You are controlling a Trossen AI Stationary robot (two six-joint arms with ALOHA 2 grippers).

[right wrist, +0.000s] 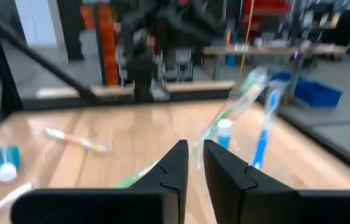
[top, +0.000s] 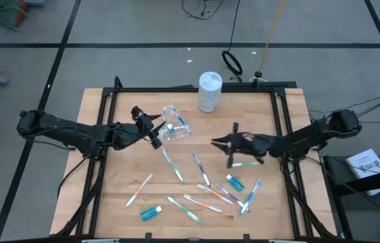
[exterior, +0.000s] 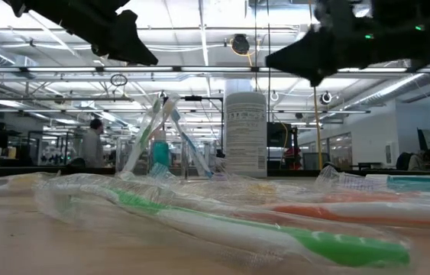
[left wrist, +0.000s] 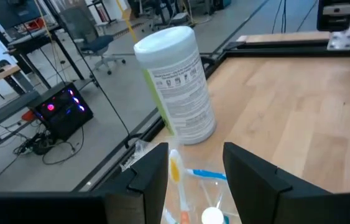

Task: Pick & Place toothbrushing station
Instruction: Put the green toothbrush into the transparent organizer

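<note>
While my left claw (top: 154, 131) stood part open above and short of the clear cup (top: 174, 129), my right claw (top: 218, 142), nearly together and empty, hovered beside it, toothbrushes (top: 200, 168) scattered below on the desk (top: 109, 175).

Tall white canister (top: 210, 91) upright on the wooden table (top: 109, 189), near the far edge, about midway along it. Printed label with a green stripe down one side (left wrist: 178, 87), flat white lid on top. Seen level across the table (exterior: 245, 134), standing in front of a large hall with ceiling lights. Beyond the canister on the grey floor, a looped black cable (top: 232, 63). Behind the canister, off the table's far edge, a person (exterior: 92, 143) at desks.
</note>
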